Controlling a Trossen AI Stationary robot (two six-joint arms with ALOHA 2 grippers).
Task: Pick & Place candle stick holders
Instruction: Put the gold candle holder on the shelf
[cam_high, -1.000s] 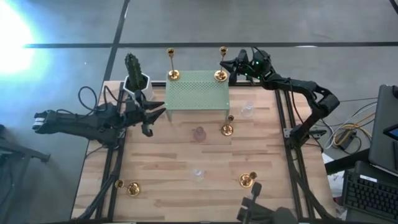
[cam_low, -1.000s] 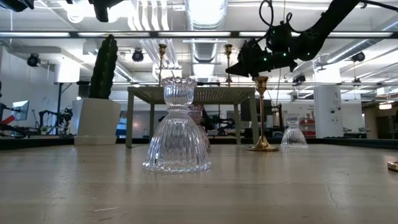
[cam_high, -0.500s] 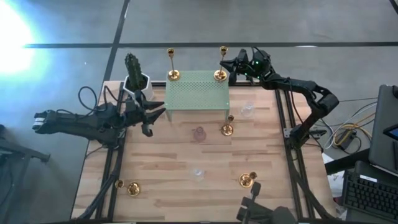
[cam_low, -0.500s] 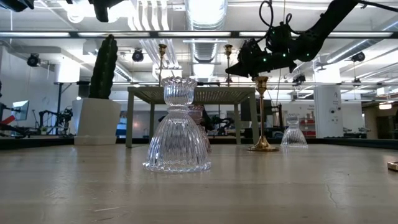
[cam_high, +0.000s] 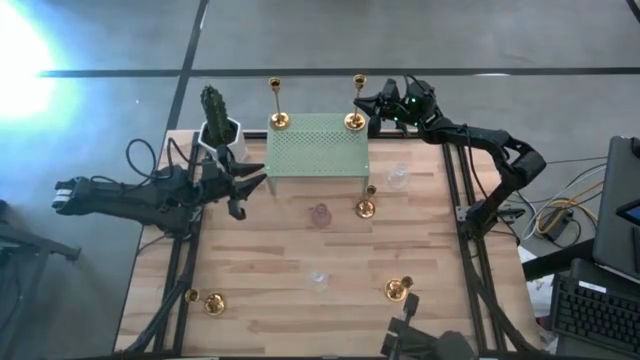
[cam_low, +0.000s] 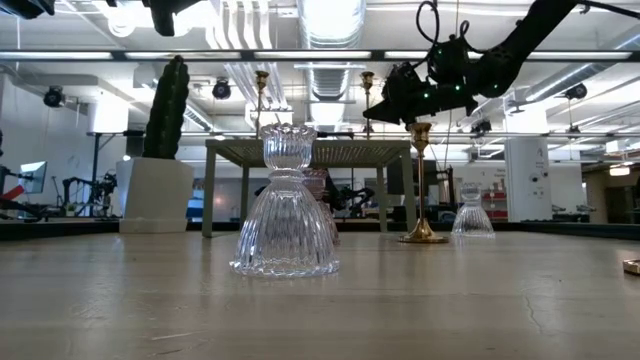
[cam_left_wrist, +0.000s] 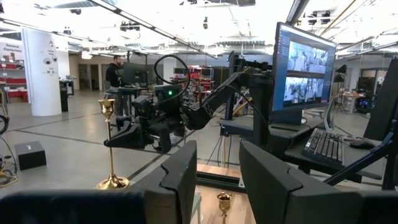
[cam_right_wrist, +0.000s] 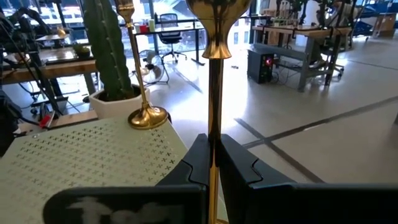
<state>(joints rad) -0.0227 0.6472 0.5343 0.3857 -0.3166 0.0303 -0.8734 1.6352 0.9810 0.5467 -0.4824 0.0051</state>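
Cactus beside green stand

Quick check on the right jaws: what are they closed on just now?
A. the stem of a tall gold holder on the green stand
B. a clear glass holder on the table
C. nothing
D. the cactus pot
A: the right wrist view shows the right gripper shut on the slim stem of the tall gold holder at the green stand corner.

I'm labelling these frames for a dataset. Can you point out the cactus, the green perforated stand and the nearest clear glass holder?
cactus (cam_high: 212, 102), high view, on its green stem.
green perforated stand (cam_high: 317, 146), high view, on the middle of its top.
clear glass holder (cam_low: 285, 232), low view, on its ribbed flared base.
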